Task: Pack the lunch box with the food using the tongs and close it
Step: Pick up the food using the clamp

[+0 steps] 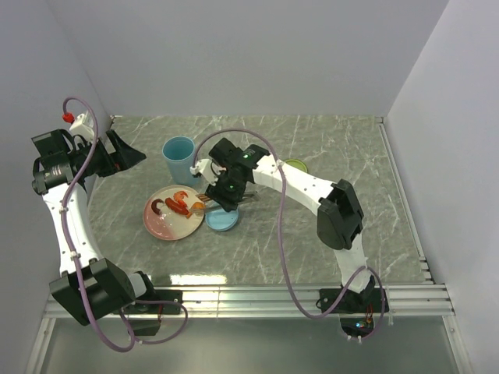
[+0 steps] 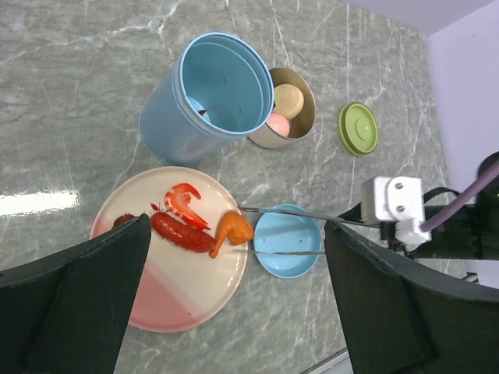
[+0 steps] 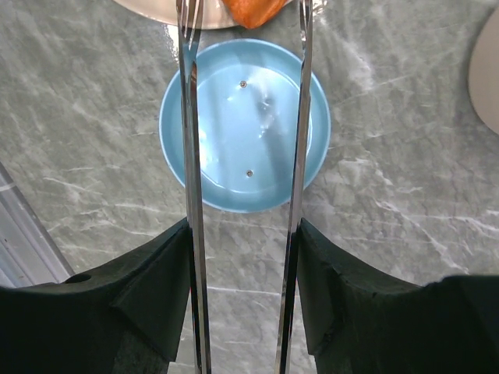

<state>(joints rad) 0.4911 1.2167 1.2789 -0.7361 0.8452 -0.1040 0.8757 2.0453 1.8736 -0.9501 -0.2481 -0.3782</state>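
Observation:
My right gripper (image 3: 243, 234) is shut on the tongs (image 3: 189, 156), one silver arm against each finger. The tongs' arms stand apart and reach over a blue lid (image 3: 245, 132). Their tips flank an orange drumstick-shaped piece of food (image 2: 230, 231) at the rim of the pink-and-cream plate (image 2: 179, 288). A red sausage (image 2: 181, 232) and a shrimp (image 2: 183, 201) lie beside it. The lunch box is a tall blue tub (image 2: 210, 97) with a tan tier (image 2: 306, 109) behind it holding a beige egg (image 2: 287, 100). My left gripper (image 2: 238, 288) hangs open high up, to the left of and behind the plate, holding nothing.
A green lid (image 2: 358, 128) lies on the marble table to the right of the tan tier. The left arm (image 1: 66, 210) stands along the left wall. A metal rail (image 1: 312, 296) runs along the table's near edge.

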